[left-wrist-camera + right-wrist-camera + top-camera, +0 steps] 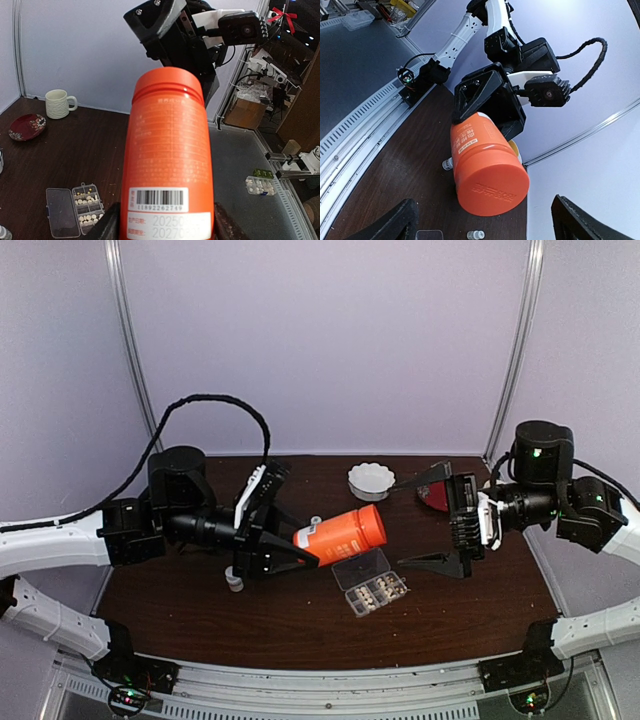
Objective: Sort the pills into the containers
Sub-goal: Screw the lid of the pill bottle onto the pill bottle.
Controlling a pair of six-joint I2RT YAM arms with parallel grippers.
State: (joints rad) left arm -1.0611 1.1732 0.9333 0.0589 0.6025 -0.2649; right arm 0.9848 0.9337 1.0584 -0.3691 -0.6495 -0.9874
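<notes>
My left gripper [303, 538] is shut on the base of an orange bottle [345, 534], which it holds on its side above the table, orange cap toward the right arm. The left wrist view shows both fingers pressed to the sides of the bottle [170, 150]. My right gripper [400, 523] stands open facing the cap; in its own view the cap [492, 187] sits between and beyond the spread fingers, untouched. Below the bottle lies the clear pill box [362, 568], lid folded open. Its containers [86, 207] hold several pale pills [378, 592].
A white scalloped bowl [371, 480] and a red plate [433, 498] sit at the back. A small white bottle [233, 582] stands under the left arm, and another [475, 234] stands behind the base of the orange bottle. A cream mug [59, 103] stands by the wall.
</notes>
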